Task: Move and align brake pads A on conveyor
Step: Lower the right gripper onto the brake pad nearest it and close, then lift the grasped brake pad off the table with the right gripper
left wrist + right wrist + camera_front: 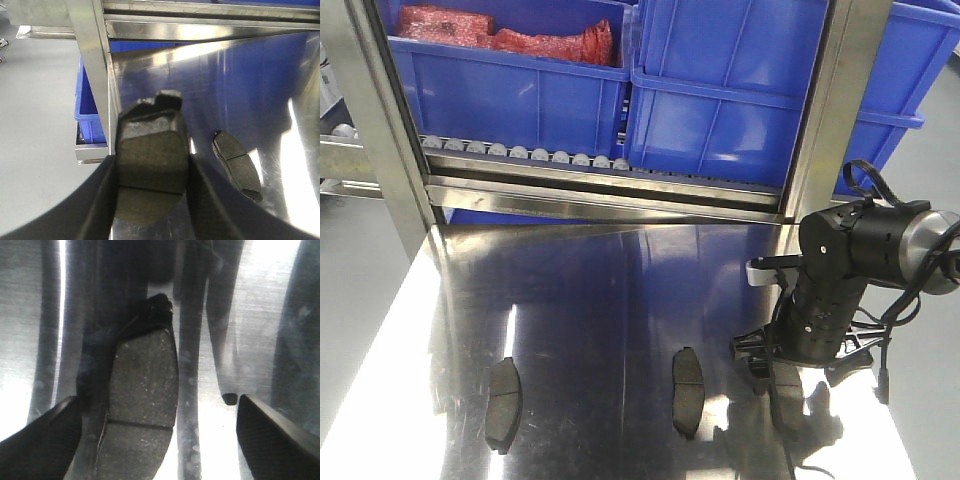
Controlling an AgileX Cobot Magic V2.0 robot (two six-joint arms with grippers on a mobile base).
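Your left fingers (97,205), black and textured, are pinching a flat dark grey brake pad with a central groove (150,165) by its long edges. It is held up well above the shiny steel tabletop (280,90), with the table's left edge and the upright steel frame post (92,75) seen behind it. A neighbouring pad (236,165) lies flat to its right, apart from it, on the steel below.

From the front you see a left pad (503,403) near the tabletop's left edge and a middle pad (687,392). Both lie flat, lengthwise front to back, well apart. Your black right arm (850,270) reaches down near the right edge. The right fingers (42,437) are spread wide around a grooved pad on the steel (142,405): one finger is near its long edge without touching, the other well clear. Along the back edge run a steel rail (600,195), a row of small steel rollers (520,153) and blue plastic bins (720,100).
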